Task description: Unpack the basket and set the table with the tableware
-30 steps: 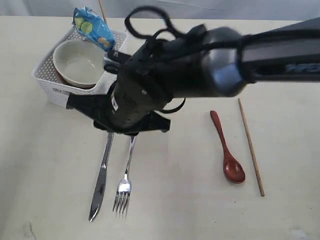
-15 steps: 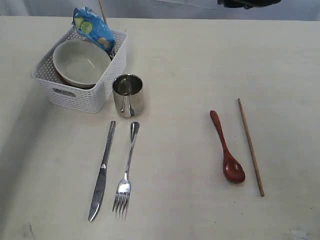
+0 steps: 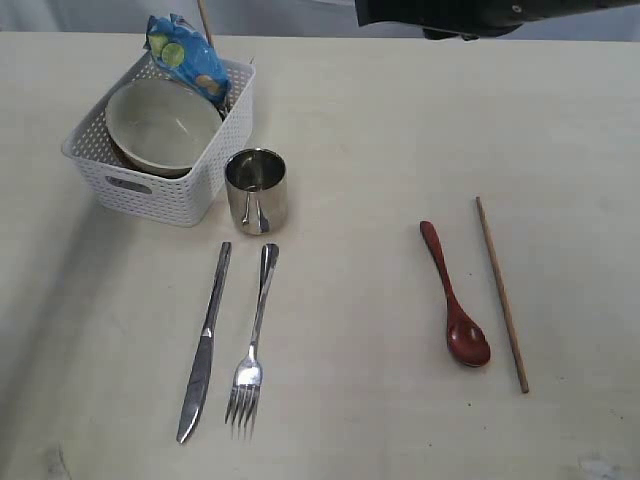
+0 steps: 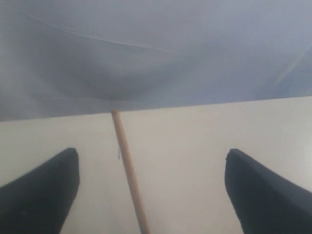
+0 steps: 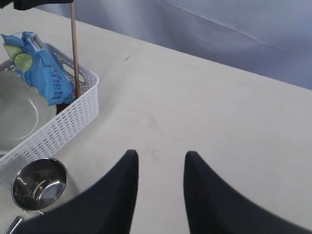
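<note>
Tableware (image 3: 245,385) is half unpacked: shiny steel cup (image 3: 256,188), knife (image 3: 205,335), fork (image 3: 257,320), dark red wooden spoon (image 3: 455,298) and one chopstick (image 3: 501,293) outside the white perforated basket (image 3: 150,195), cream bowl (image 3: 160,125) inside; my left gripper (image 4: 151,161) gapes wide, right gripper (image 5: 158,161) narrow, both holding nothing.

A: Arm (image 3: 470,12) above the table's (image 3: 350,120) far edge: colour?
B: Black, smooth shell, faint sheen. Too blurred for detail.
A: Left gripper (image 4: 151,155)?
B: Left fingers (image 4: 39,190) matte black, blunt rounded wedges, plain surfaces.
A: Right gripper (image 5: 161,155)?
B: Right fingers (image 5: 112,195) same black, curved, tapering to narrow rounded tips.
</note>
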Motion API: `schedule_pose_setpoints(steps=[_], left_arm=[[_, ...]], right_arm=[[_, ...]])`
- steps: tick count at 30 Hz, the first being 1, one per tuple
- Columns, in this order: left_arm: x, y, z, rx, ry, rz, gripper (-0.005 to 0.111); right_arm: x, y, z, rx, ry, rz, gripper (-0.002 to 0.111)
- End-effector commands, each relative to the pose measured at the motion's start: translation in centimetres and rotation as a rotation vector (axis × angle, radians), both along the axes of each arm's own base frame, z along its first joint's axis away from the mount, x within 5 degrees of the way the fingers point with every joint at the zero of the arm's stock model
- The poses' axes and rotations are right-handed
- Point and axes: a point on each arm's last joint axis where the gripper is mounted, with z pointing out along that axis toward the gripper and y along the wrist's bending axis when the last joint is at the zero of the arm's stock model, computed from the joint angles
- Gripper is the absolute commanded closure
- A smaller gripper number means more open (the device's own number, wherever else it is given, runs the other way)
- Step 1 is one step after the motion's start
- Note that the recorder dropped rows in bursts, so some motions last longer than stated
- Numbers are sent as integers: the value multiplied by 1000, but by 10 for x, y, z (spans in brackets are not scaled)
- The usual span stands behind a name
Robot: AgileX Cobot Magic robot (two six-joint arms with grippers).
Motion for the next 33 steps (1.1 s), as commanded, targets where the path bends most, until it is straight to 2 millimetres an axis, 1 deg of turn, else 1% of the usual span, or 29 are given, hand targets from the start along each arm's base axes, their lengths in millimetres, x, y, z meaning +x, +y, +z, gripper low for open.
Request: schedule_pose_setpoints(steps=[1,5,7,8,10,11,13,18,21,25,27,29,33], left_arm=[[19,3,-9,8,-24,57,30],[31,1,-16,4,-27,47,31],[35,1,-19,0,-26,38,33],[37,1,-22,0,-22,38,35],[40,1,-24,0,-24,38,42],[41,1,-24,0,-26,38,45],[41,1,-23,0,-27,38,58],[41,0,-23,-1,-27,38,92],[41,0,-23,-1,-27,38,107],[40,0,-23,-5,-24,30,106],[39,-2,-20,-12,-26,13,106],[38,-3,-13,-18,-37,-4,106],[33,-6,7,-30,-70,-37,106]], right_arm=[[1,-2,3,-5,-27,10,76],[1,-2,3,-10,-36,15,76],[1,-1,3,-9,-37,16,76],[1,-1,3,-8,-39,17,76],[1,-1,4,-4,-42,21,76],[1,-1,4,-3,-44,22,76],[2,-1,4,-13,-52,24,76],[2,-1,4,-12,-54,20,76],[2,-1,4,-12,-54,20,76],[2,-1,4,-12,-54,20,76],[2,-1,4,-12,-54,20,76],[2,-1,4,-12,-54,20,76],[2,-1,4,-14,-56,21,76]])
